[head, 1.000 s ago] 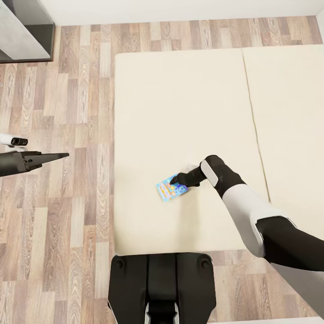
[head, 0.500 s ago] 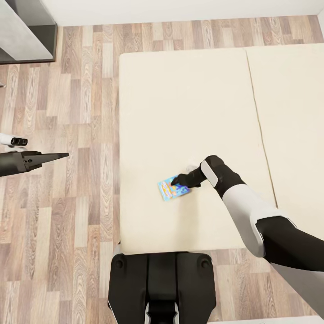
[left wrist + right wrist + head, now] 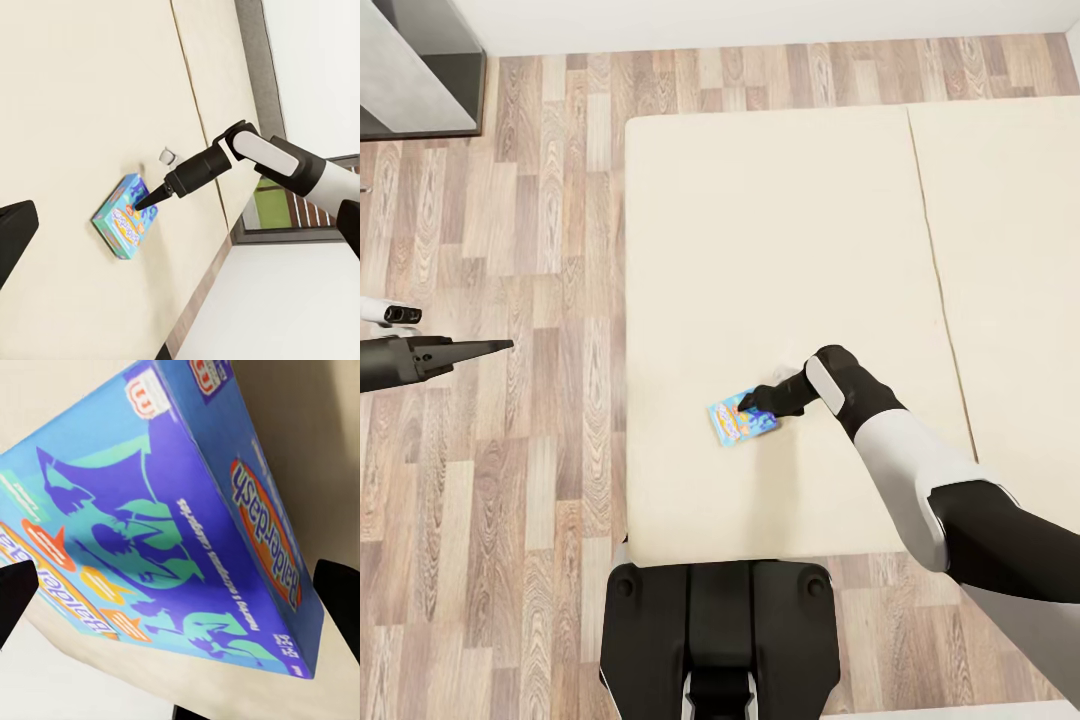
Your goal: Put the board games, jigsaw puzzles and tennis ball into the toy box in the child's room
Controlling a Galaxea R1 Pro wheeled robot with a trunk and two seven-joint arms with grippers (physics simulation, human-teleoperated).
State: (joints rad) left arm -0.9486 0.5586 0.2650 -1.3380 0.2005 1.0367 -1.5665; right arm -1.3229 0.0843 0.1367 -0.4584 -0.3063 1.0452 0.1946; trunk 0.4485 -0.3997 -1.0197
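Blue printed cardboard board game box (image 3: 741, 418) lies on the cream mattress bed (image 3: 760, 250), nudged slightly sideways since half a second ago. Right gripper (image 3: 748, 402) jaws spread astride it, not yet clamped; left gripper (image 3: 495, 346) jaws are open.

A small blue board game (image 3: 741, 419) box with orange lettering lies flat, turned askew, on the cream bed (image 3: 760, 250), near the mattress's front-left part, lid up.
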